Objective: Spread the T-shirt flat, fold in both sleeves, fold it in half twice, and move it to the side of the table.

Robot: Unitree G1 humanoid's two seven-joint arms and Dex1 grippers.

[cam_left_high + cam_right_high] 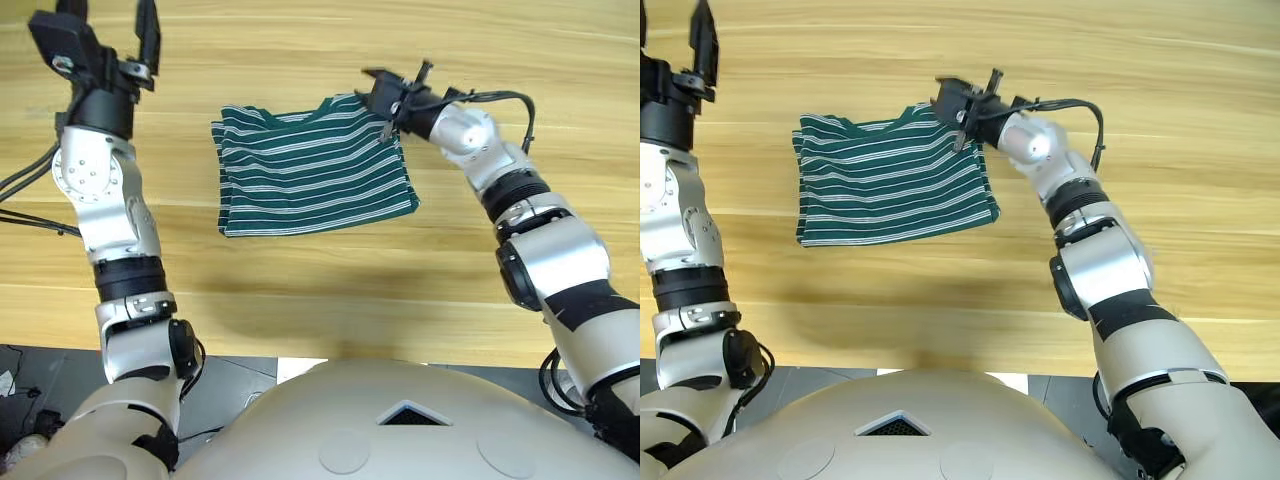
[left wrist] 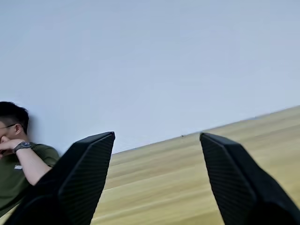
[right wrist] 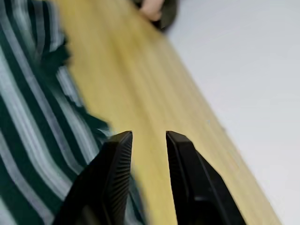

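Note:
A green T-shirt with white stripes (image 1: 310, 170) lies folded into a compact rectangle on the wooden table (image 1: 420, 300), its collar on the far side. My right gripper (image 1: 378, 100) sits low at the shirt's far right corner, beside the collar. In the right wrist view its fingers (image 3: 117, 164) stand a narrow gap apart with bare wood between them and the striped cloth (image 3: 28, 117) alongside. My left gripper (image 1: 112, 20) is held up at the far left, away from the shirt, its fingers (image 2: 89, 173) wide open and holding nothing.
Bare wooden tabletop surrounds the shirt on all sides, with wide room to the right and toward the near edge (image 1: 400, 345). A pale wall (image 2: 150, 61) rises beyond the table's far edge.

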